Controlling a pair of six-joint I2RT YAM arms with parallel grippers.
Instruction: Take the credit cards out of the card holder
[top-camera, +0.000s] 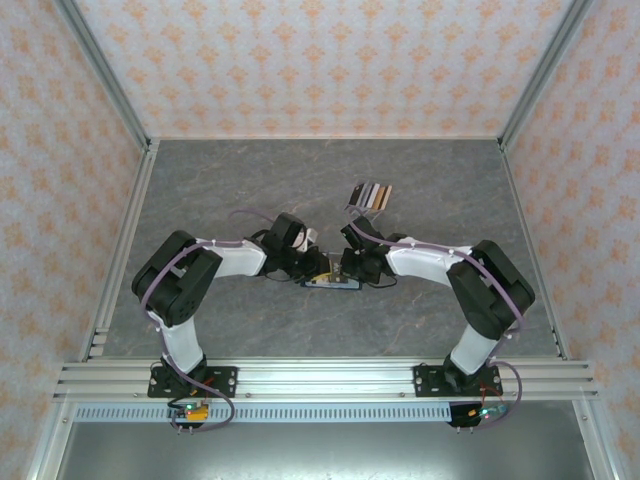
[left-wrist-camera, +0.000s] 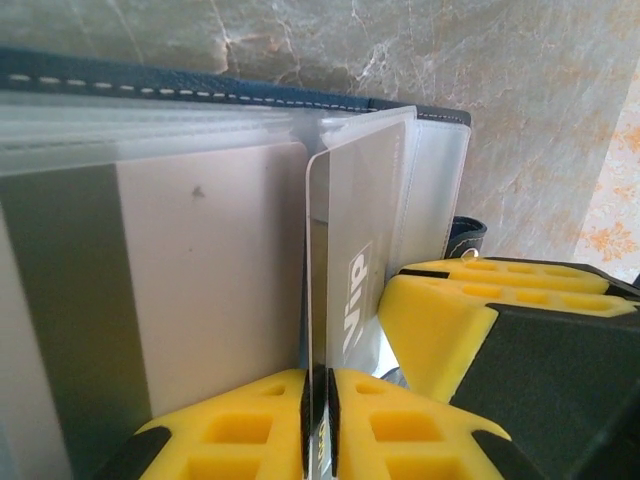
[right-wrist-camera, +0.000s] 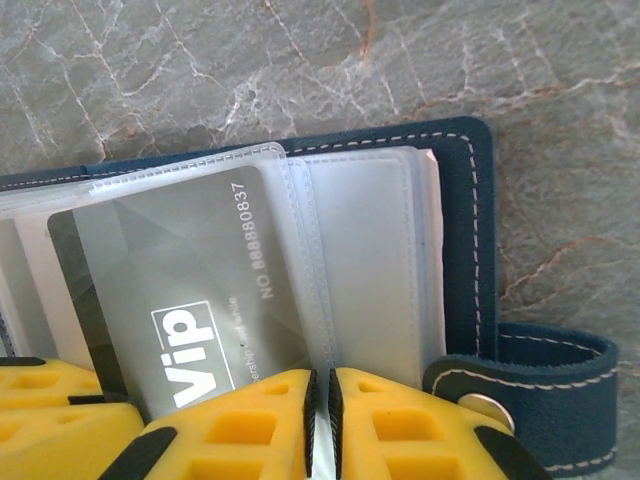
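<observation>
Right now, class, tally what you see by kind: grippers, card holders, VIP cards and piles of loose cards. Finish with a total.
Grippers: 2, the left gripper and the right gripper
Holder: 1
VIP card: 1
Loose card pile: 1, its cards too small to count
Total: 5

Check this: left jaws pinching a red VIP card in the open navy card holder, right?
Not red: the VIP card is grey. The left wrist view shows it between the jaws of the left gripper, in the open navy card holder.
</observation>
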